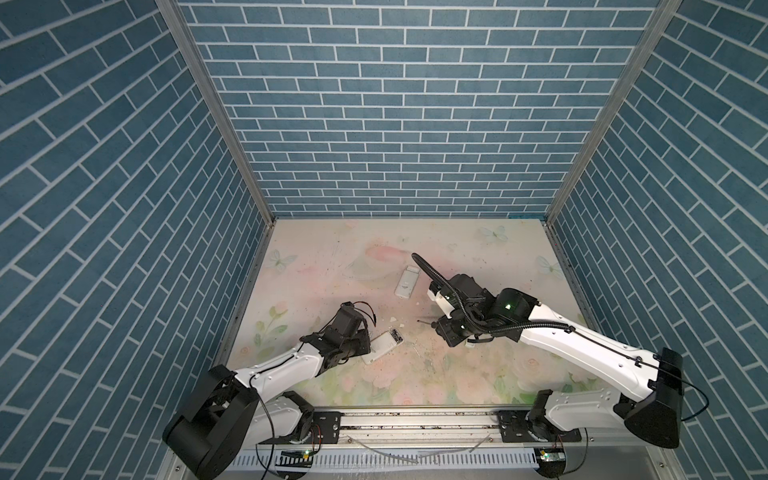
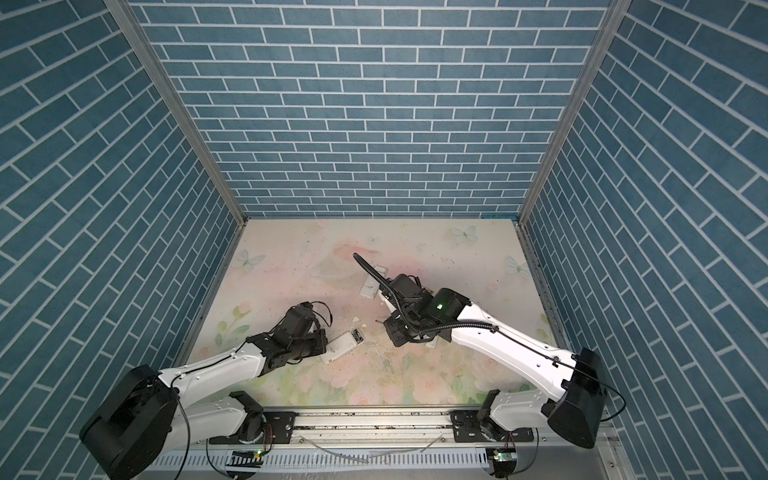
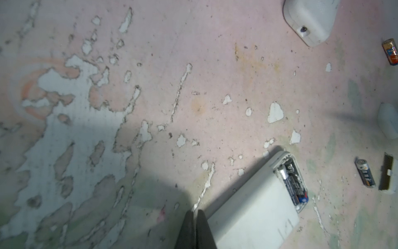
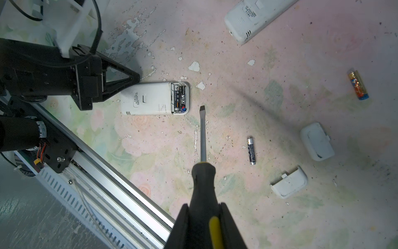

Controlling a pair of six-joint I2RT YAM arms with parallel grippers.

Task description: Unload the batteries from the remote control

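A white remote control (image 1: 382,344) (image 4: 148,98) lies face down with its battery bay uncovered. Two black batteries (image 4: 179,97) (image 3: 294,183) sit in the bay. My left gripper (image 3: 195,212) (image 4: 136,77) is shut and empty, its tips down beside the remote's far end from the bay. My right gripper (image 4: 203,207) is shut on the black-and-yellow handle of a screwdriver (image 4: 202,133), whose flat tip hovers just short of the bay. A loose black battery (image 4: 251,151) (image 3: 365,173) and a copper-brown one (image 4: 358,84) (image 3: 391,51) lie on the mat.
A second white remote (image 1: 405,281) (image 4: 254,17) lies farther back. Two white cover plates (image 4: 316,141) (image 4: 289,182) rest near the loose batteries. The aluminium rail (image 4: 120,172) runs along the front edge, and brick-patterned walls enclose the worn floral mat (image 1: 332,270).
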